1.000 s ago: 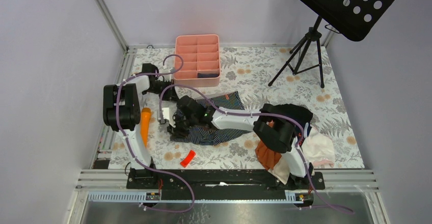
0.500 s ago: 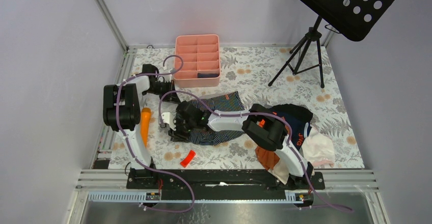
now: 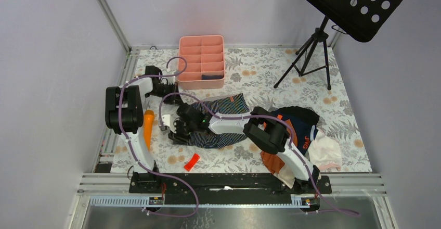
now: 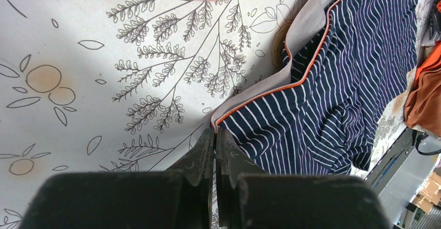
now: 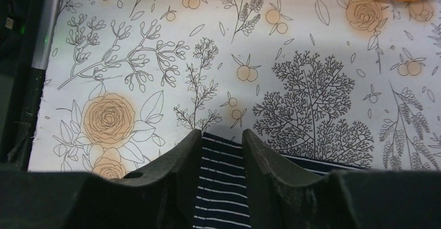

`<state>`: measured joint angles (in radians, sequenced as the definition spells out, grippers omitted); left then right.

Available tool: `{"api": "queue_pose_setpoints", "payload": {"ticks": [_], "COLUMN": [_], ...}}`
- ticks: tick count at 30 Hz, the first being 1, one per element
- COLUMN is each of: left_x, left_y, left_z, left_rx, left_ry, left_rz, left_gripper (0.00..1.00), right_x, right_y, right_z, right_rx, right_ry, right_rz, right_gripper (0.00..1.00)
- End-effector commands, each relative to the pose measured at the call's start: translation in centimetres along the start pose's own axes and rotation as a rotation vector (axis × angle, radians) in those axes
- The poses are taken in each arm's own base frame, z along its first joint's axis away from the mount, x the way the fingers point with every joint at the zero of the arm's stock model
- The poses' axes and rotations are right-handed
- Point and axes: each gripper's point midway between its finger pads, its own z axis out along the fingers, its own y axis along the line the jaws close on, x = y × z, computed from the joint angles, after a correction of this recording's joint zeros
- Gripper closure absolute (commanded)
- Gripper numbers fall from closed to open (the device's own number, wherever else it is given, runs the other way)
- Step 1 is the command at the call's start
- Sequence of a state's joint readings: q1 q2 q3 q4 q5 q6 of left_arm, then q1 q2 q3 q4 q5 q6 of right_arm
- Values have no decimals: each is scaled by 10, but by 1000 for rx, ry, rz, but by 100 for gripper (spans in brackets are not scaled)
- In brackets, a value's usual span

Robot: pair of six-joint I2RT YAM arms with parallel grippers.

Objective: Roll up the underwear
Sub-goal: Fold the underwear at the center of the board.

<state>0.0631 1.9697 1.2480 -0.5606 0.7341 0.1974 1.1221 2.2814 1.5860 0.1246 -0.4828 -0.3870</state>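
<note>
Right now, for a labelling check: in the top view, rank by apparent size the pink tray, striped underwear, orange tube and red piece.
Largest: pink tray and striped underwear, about alike, the right arm hiding part of the cloth.
Then orange tube.
Smallest: red piece.

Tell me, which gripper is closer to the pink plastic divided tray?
Left. The left gripper sits just off the near-left corner of the pink plastic divided tray; the right gripper is farther from it, part open around the navy white-striped underwear.
</note>
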Motion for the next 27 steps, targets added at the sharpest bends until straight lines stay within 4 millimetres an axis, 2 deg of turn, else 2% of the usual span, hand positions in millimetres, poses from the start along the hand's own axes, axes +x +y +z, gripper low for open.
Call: {"api": "queue_pose_setpoints", "payload": {"ticks": [1,8,11,14,16,23,27], "left_x": [-5,-10,-10,-12,-15,-37,-55], "left_y": [-8,-6,-6,-7,-9,-26,-42], "left_z": [-7,-6,-7,-9,-13,-46,-65], "left_rx": [22,21,19,19,18,4,10], "left_ry": [-15,-16,-13,-11,-14,-77,-112], "left_rz": [20,20,27,35,42,108,145], "left_gripper": [100,100,100,100,100,100,100], "right_x": [-5,13,18,9,-7,-102,-137], "right_y": [1,11,11,11,11,23,29], "right_z": [7,6,6,7,7,-17,-33], "right_rx": [-7,-54,-63,-72,-83,-137,-155], "right_ry": [-6,44,59,41,14,-170,-229], "right_rz": [-30,-37,-54,-55,-40,-2,16], "right_gripper": [58,61,74,91,100,100,100]}}
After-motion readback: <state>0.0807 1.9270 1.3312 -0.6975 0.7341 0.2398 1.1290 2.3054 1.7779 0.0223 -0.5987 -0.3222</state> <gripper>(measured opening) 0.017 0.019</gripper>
